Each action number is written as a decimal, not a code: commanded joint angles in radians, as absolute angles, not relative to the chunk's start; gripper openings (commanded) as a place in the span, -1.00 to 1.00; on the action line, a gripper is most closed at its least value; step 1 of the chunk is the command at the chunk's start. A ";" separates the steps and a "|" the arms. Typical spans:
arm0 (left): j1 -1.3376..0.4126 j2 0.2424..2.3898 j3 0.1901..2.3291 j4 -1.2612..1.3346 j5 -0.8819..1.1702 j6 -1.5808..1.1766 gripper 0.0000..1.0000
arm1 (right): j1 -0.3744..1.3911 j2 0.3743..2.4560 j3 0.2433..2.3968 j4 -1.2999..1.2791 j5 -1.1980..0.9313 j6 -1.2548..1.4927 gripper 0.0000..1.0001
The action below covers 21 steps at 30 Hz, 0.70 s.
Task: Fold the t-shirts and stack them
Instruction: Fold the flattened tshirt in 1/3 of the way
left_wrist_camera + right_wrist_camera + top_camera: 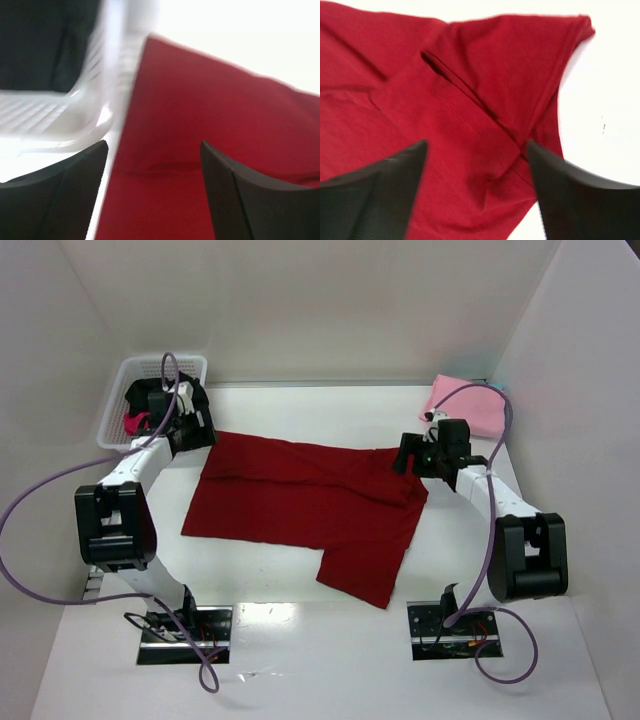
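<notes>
One dark red cloth t-shirt (300,500) lies spread flat on the white table (300,660), my left claw (154,150) and my right claw (476,147) both gaping empty above its far corners, one folded pink t-shirt (468,405) far right, one white plastic basket (118,412) far left.

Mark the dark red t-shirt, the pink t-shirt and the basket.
dark red t-shirt (300,502): top view, middle of its body.
pink t-shirt (472,410): top view, centre of the folded square.
basket (113,412): top view, its left wall.
</notes>
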<state>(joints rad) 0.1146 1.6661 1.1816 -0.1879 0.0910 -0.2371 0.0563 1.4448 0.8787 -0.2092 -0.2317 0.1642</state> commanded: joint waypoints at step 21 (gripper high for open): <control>-0.015 1.951 1.503 -0.167 0.419 -0.075 0.80 | 0.037 1.712 1.092 -0.123 -0.005 0.299 0.49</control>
